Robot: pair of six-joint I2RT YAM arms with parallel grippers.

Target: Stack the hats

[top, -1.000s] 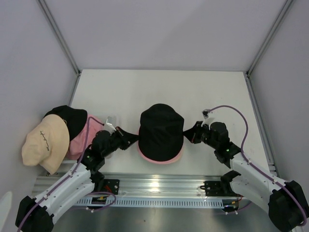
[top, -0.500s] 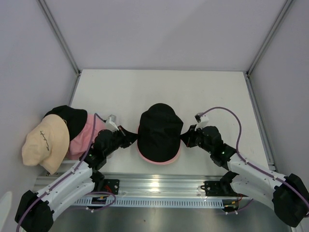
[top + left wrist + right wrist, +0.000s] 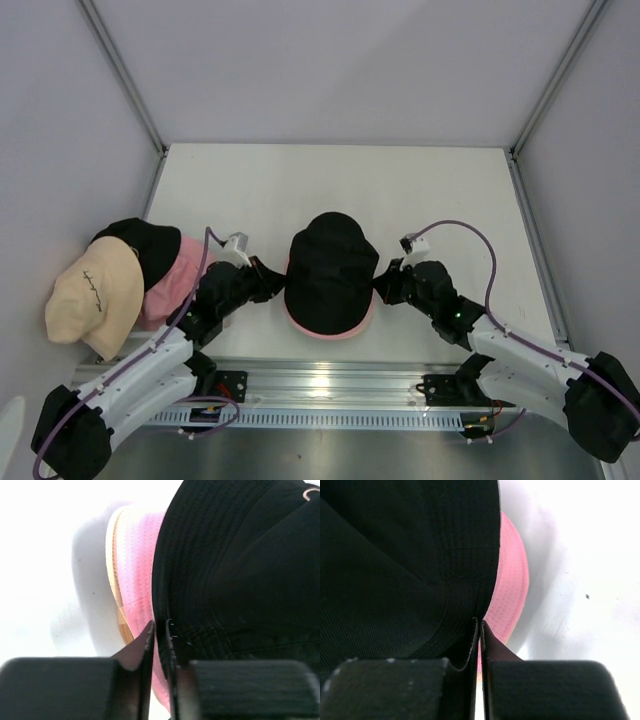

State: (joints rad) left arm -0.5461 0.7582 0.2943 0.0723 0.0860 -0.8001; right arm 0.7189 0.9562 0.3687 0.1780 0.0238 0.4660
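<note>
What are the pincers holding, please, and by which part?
The right pincer pinches the middle black hat by its brim edge. The left pincer straddles the opposite brim edge; a grip cannot be told.

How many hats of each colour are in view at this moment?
Black: 2 (centre black hat, left-pile black hat)
Pink: 2 (centre pink hat, left-pile pink hat)
Cream-beige: 1 (cream-beige hat)
Total: 5
The tan edge under the centre pink hat cannot be identified, so it is not counted.
</note>
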